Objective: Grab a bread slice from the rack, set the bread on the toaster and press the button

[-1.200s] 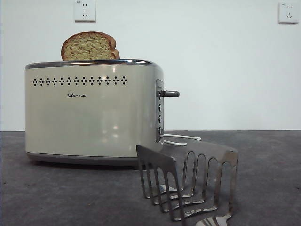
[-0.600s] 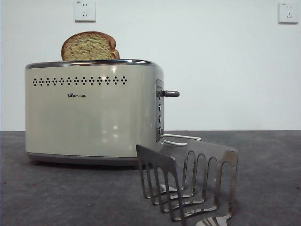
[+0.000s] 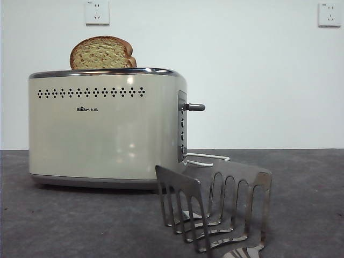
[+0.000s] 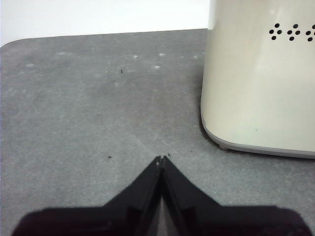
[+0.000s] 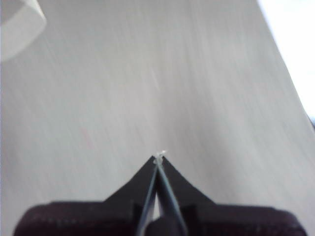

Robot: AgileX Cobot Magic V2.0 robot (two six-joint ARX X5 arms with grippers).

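Note:
The slice of bread [image 3: 101, 52] stands upright in the top of the cream toaster [image 3: 105, 126], its domed top showing above the chrome rim. The silver lever button [image 3: 194, 107] sticks out of the grey end panel, high on its track. The steel rack [image 3: 215, 207] stands in front of the toaster, with no bread in it. Neither arm shows in the front view. My left gripper [image 4: 161, 160] is shut and empty, low over the dark table beside the toaster's corner [image 4: 261, 78]. My right gripper [image 5: 158, 158] is shut and empty over a blurred pale surface.
A white cable [image 3: 207, 158] lies on the dark table [image 3: 80, 220] behind the rack. Two wall sockets [image 3: 97, 12] sit on the white wall behind.

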